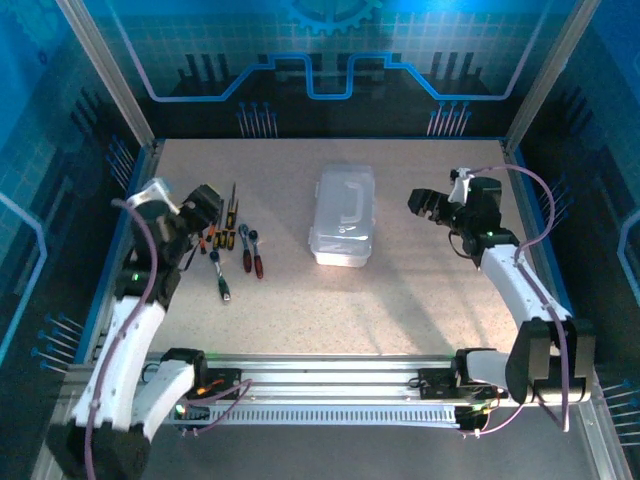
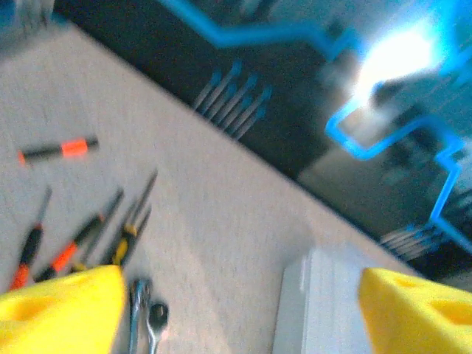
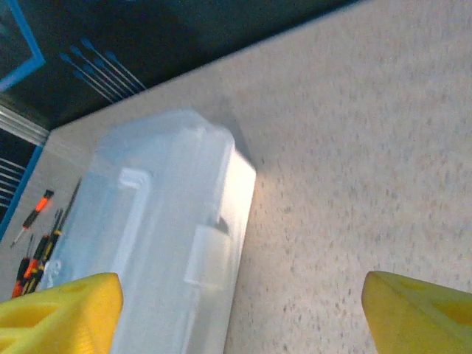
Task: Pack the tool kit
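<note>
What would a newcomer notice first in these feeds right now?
The clear case sits closed in the middle of the table, its moulded handle facing up. To its left, small tools with red, orange and black handles lie loose in a cluster. The left gripper hovers over the tools and the right gripper is beside the case, both open and empty.
</note>
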